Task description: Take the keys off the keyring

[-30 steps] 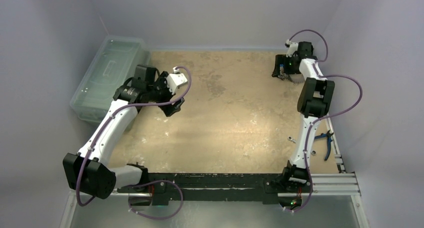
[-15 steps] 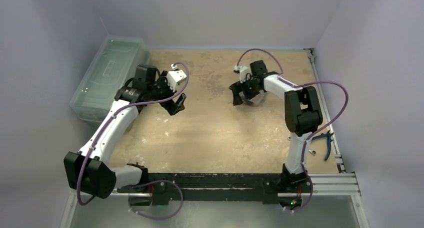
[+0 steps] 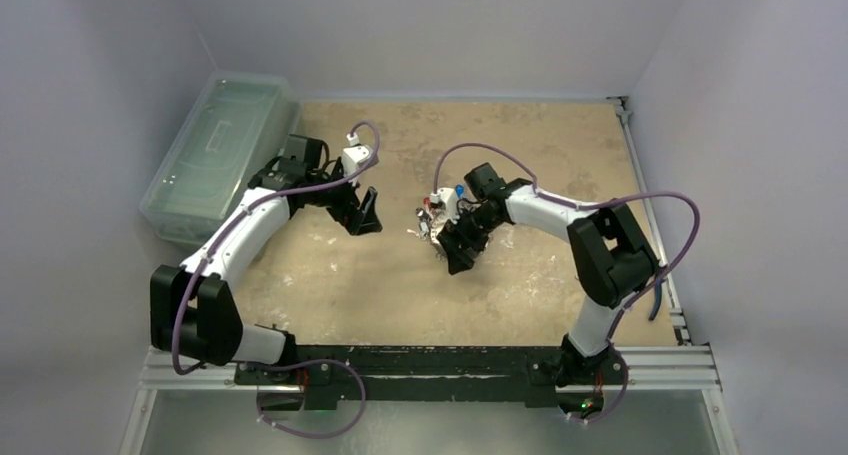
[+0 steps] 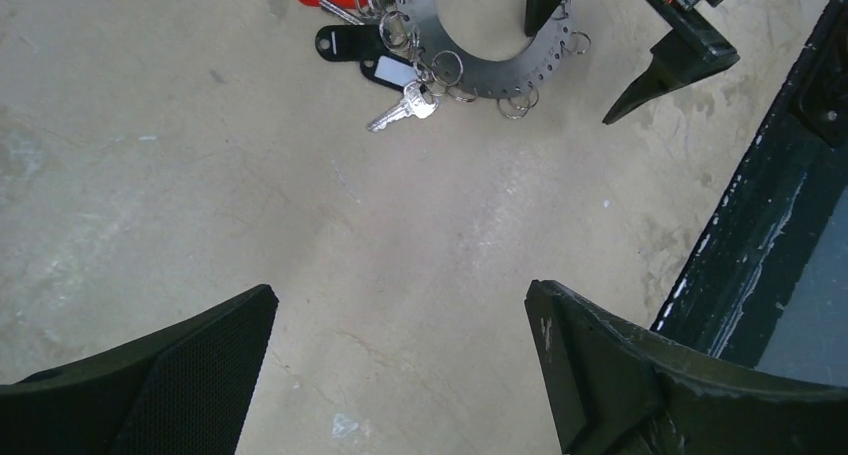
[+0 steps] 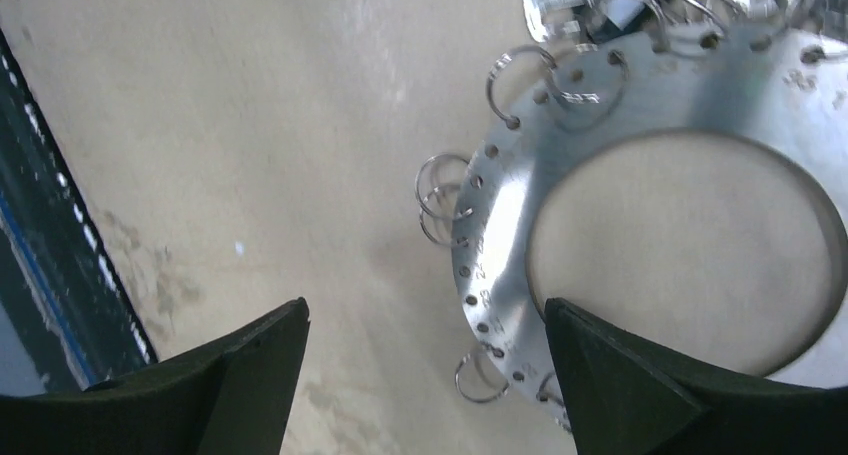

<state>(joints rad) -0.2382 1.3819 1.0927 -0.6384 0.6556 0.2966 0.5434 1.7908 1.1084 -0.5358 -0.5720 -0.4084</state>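
Your right gripper (image 5: 425, 305) is spread wide and grips nothing. One finger sits over the keyring (image 4: 490, 77) hole and the other outside its band; you cannot tell whether either touches metal. Your left gripper (image 4: 400, 295) is also spread wide and empty, hovering over the bare table (image 4: 200, 195) near the keyring, on the side where the keys (image 4: 405, 107) cluster. Both arms bend in toward the keyring, wrists tipped down. There is one keyring, lying flat. The left wrist view shows a silvery key on it, along with one red and two black key tags.
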